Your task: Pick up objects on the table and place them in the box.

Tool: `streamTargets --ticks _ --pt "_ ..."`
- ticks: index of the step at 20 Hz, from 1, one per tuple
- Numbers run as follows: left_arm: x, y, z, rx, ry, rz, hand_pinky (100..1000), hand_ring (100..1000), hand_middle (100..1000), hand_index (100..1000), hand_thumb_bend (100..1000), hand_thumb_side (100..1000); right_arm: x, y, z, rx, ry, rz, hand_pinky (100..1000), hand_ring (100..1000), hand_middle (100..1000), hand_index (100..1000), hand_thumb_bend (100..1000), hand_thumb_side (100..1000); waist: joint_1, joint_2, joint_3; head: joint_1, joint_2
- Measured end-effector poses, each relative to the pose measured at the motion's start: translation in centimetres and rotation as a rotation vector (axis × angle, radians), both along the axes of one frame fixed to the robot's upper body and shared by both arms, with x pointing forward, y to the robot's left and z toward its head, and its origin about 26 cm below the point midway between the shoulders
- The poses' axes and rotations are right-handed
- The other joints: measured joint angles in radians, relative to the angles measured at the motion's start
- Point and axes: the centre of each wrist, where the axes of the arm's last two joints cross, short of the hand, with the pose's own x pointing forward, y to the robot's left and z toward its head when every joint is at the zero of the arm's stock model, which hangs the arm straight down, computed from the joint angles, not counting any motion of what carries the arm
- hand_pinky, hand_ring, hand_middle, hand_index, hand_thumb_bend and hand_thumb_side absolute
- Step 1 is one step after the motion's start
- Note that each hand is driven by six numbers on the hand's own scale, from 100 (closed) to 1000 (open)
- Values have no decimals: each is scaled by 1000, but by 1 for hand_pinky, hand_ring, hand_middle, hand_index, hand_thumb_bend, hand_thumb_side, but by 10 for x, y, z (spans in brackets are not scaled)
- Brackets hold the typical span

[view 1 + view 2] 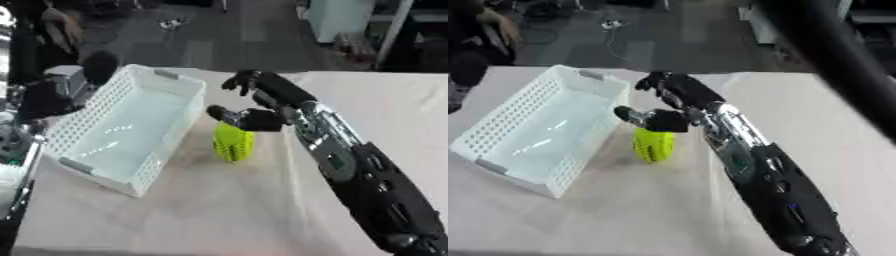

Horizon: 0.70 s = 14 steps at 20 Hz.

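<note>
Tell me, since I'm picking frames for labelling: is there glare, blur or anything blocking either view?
Left eye view: soft throughout, with bright glints on the white basket's floor and the yellow-green object blurred under the right hand. Right eye view: similar softness, the same glints in the basket, and a dark out-of-focus bar crossing the upper right corner, hiding part of the table.

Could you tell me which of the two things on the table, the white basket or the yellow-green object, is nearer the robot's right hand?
The yellow-green object: it stands directly under the right hand, while the white basket lies off to its left.
</note>
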Motion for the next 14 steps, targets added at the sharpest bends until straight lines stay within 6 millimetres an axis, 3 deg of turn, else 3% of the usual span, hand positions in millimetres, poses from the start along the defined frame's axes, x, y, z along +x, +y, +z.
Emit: streamTargets --ticks 5,6,10,14 --pt "1 -2 2 -4 -8 -6 626 559 750 715 587 705 3 3 -6 -34 15 7 539 728 776 852 551 1000 0 4 6 0 0" --pt "1 -2 3 -8 -10 -9 625 559 750 715 588 705 3 4 -8 -42 19 9 613 762 789 856 548 1000 -1 4 6 0 0" --pt "1 -3 4 -8 -13 -15 625 559 750 716 587 703 5 5 -13 -75 30 14 691 802 800 868 528 1000 -1 7 11 0 0" --pt "2 -4 6 -8 -20 -20 625 559 750 716 587 702 6 8 -18 -111 45 33 703 810 809 871 518 1000 -1 10 13 0 0"
